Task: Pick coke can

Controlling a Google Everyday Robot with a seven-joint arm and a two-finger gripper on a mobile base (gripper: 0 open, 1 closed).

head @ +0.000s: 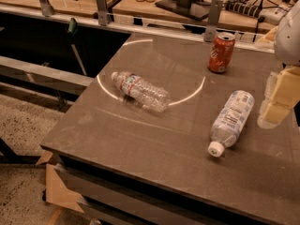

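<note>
The coke can [221,53] is a small orange-red can with a silver top. It stands upright near the back edge of the dark grey table [154,144]. My gripper [277,97] hangs at the right edge of the view, above the table's right side. It is to the right of the can and nearer to me, well apart from it. It holds nothing that I can see.
A clear crinkled plastic bottle [140,91] lies on its side at mid-table. A white-labelled bottle with a white cap [231,120] lies on its side just left of the gripper. A metal rail with brackets [213,14] runs behind the table. The floor drops away on the left.
</note>
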